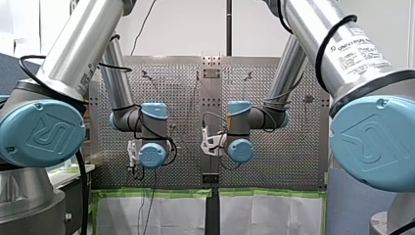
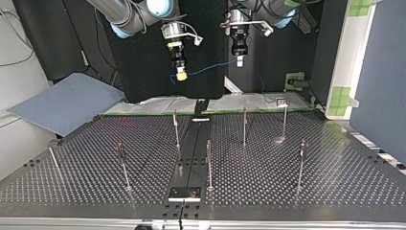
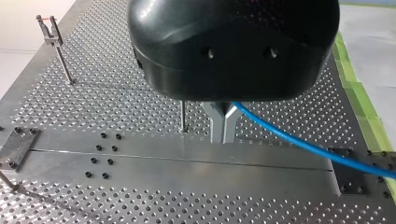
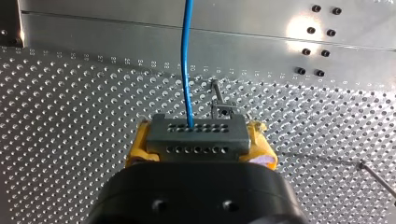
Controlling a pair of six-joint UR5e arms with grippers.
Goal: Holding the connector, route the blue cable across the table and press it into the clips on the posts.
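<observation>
Clamped between yellow pads [image 4: 136, 148] of my right gripper [image 4: 197, 142]: a grey perforated connector block [image 4: 196, 133]. From it, a thin blue cable [image 4: 187, 60], nipped in closed metal fingers [image 3: 216, 122] of my left gripper [image 3: 223, 136], high above the perforated metal table [image 2: 72, 182] and thin posts [image 2: 124, 165].

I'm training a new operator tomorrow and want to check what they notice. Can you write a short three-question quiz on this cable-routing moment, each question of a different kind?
1. True or false: the thin blue cable already sits in a clip on one of the slim metal posts.
2. Fill the gap: my left claw, with metal fingers, is closed on the ___.
3. Which claw holds the grey perforated connector block?
A. my left claw
B. my right claw, with yellow pads
C. neither

Key: 1 false, the cable hangs in the air between the claws. 2 cable. 3 B.
</observation>
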